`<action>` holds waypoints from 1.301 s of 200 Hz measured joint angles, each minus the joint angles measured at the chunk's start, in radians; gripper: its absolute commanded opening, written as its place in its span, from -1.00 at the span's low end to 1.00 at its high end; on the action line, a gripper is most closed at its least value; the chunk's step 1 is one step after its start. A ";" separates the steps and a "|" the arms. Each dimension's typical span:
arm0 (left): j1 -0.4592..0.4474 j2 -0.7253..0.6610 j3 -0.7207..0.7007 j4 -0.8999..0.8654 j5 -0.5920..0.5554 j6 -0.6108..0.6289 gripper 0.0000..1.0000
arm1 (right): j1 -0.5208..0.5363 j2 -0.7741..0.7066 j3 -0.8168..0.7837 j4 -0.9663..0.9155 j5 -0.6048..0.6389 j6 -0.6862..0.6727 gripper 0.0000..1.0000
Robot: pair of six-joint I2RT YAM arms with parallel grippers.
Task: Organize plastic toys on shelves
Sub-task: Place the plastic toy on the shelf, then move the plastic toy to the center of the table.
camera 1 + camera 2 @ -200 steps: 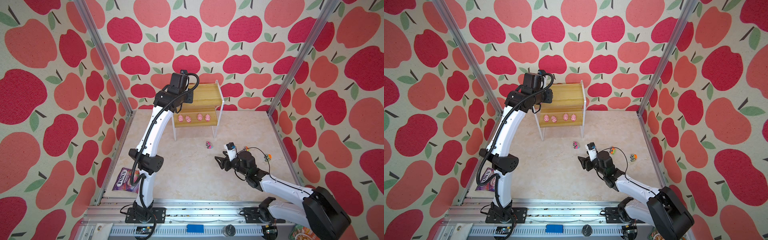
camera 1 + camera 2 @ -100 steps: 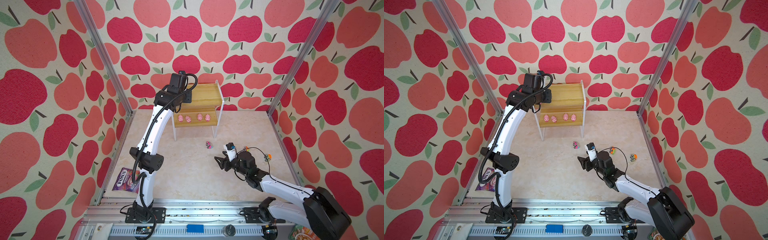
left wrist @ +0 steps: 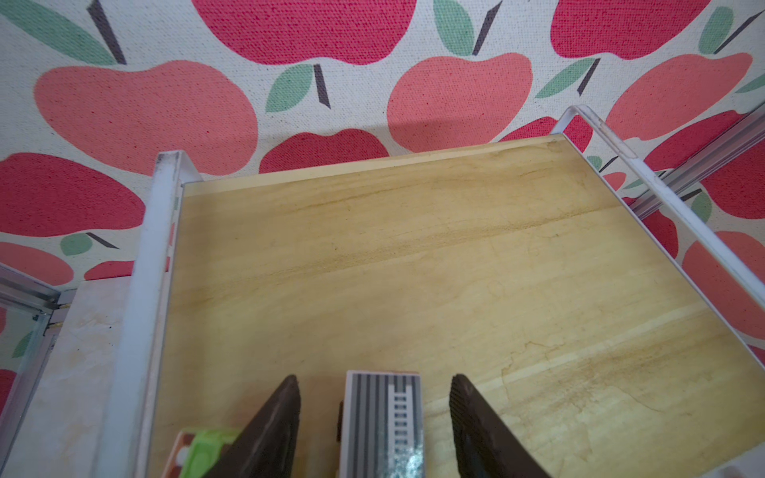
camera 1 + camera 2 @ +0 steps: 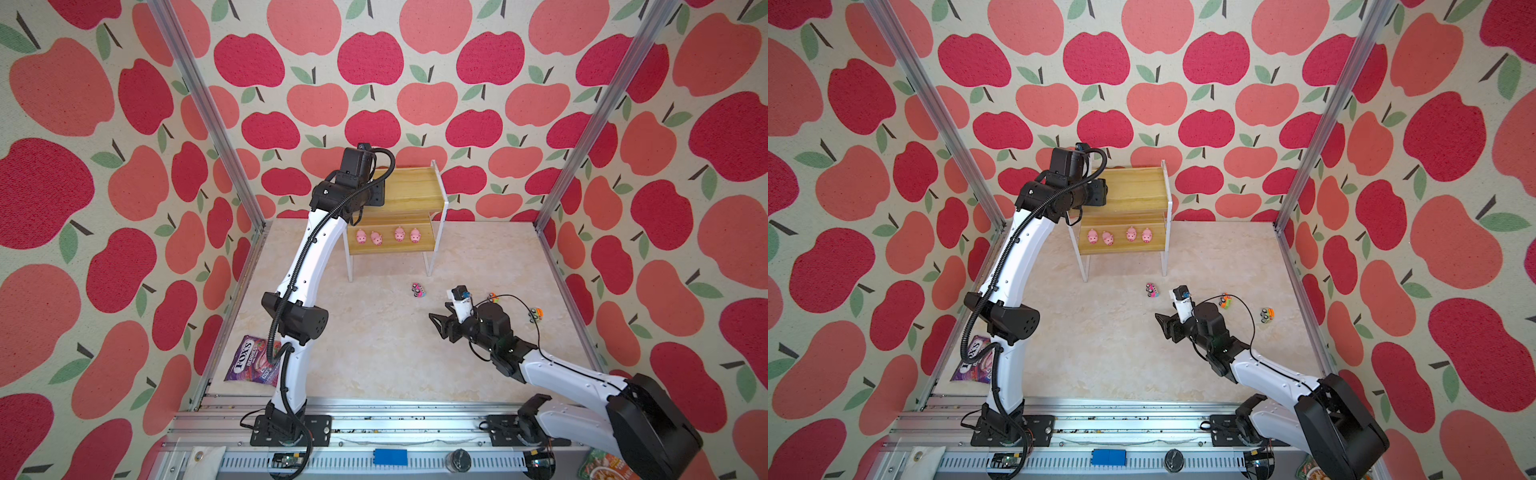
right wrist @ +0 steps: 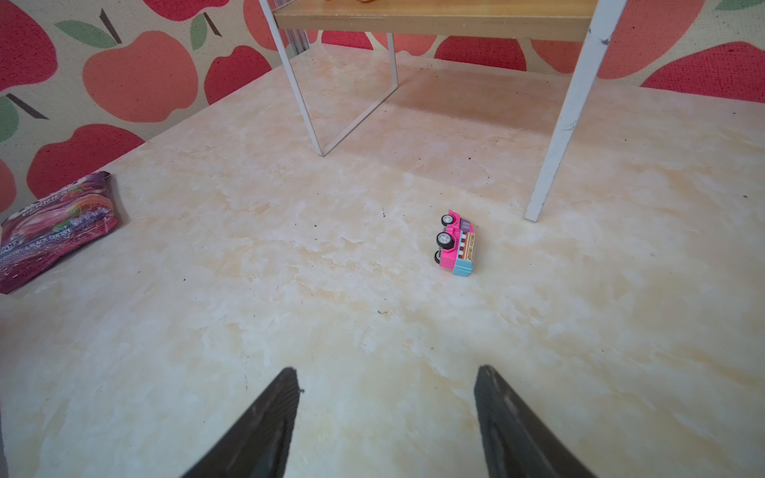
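Observation:
In the left wrist view my left gripper (image 3: 373,377) hangs open over the top board of the shelves (image 3: 414,248). A toy truck with a grey striped roof (image 3: 385,418) stands free on the board between the jaws, touching neither. A green-bodied truck (image 3: 203,453) sits just beside one finger. Several pink pigs (image 4: 386,237) line the lower board. My right gripper (image 5: 387,368) is open and empty, low over the table. Ahead of it a pink truck (image 5: 455,244) lies on its side. Two more trucks (image 4: 493,296) (image 4: 536,314) rest on the table to the right.
A purple snack packet (image 4: 253,361) lies at the table's front left, beside the left arm's base. A green pouch (image 4: 602,465) shows past the front rail at the right. The shelves' white legs (image 5: 567,124) stand just beyond the pink truck.
My left gripper has opened and let go of the striped-roof truck on the top board. The right arm has not moved.

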 measured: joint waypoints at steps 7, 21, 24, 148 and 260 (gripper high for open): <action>0.000 0.000 0.005 0.002 0.002 0.001 0.42 | 0.001 0.000 0.000 0.000 0.000 0.000 0.41; 0.002 0.000 0.013 0.017 0.015 0.005 0.51 | 0.002 0.002 0.000 0.000 0.000 0.000 0.41; 0.002 0.000 0.014 0.021 0.018 0.007 0.52 | 0.002 0.002 0.000 0.000 0.000 0.000 0.41; 0.002 -0.035 0.015 0.165 0.172 0.039 0.91 | 0.005 0.006 0.003 -0.003 0.025 -0.019 0.47; 0.019 -0.734 -0.896 0.314 0.200 0.074 0.98 | 0.006 0.059 0.040 -0.023 0.117 -0.059 0.64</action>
